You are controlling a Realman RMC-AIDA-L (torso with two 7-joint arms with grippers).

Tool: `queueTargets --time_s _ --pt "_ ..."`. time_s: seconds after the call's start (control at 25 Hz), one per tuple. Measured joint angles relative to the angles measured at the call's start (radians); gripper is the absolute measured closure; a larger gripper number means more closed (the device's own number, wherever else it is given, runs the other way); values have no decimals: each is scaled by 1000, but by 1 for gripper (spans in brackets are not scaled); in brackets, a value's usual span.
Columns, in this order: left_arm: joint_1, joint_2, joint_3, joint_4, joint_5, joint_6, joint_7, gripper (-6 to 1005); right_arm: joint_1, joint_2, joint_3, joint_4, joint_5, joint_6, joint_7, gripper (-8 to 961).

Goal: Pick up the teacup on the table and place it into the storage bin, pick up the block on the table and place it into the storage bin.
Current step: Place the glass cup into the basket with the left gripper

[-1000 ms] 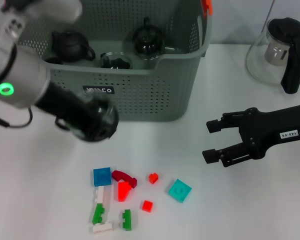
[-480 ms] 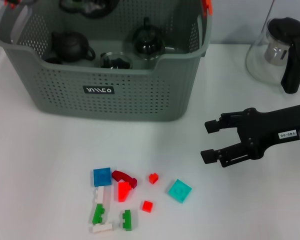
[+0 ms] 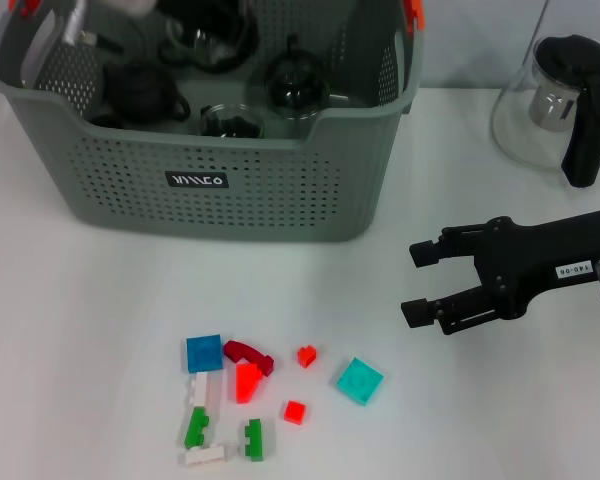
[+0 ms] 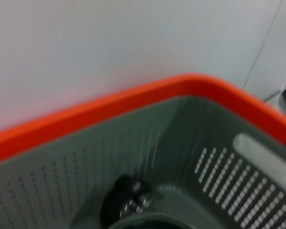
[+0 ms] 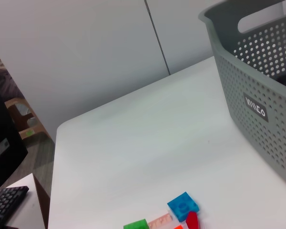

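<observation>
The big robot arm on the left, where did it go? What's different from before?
The left arm swung up from in front of the storage bin and now hangs over the bin's back left corner, holding something dark; what it is, I cannot tell. The right gripper crept very slightly left, open over the table. The bin, the teapots inside, the blocks and the glass pitcher stayed put.

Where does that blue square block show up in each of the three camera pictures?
Head view: the blue block lies low and left of centre, at the top left of the brick cluster.
Left wrist view: not in it.
Right wrist view: the block sits at the bottom edge.
Shared landmark: the storage bin.
</observation>
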Motion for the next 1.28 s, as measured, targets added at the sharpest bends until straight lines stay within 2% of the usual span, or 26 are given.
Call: queueTargets --time_s 0.16,0.48,1.28 --pt "6 -24 40 -34 21 -57 6 854 0 0 0 1 0 1 0 6" --pt "16 -43 77 -67 62 -113 4 837 3 1 0 2 0 2 -3 7" --pt "47 -58 76 -66 74 -156 0 795 -4 3 0 11 -2 2 -8 6"
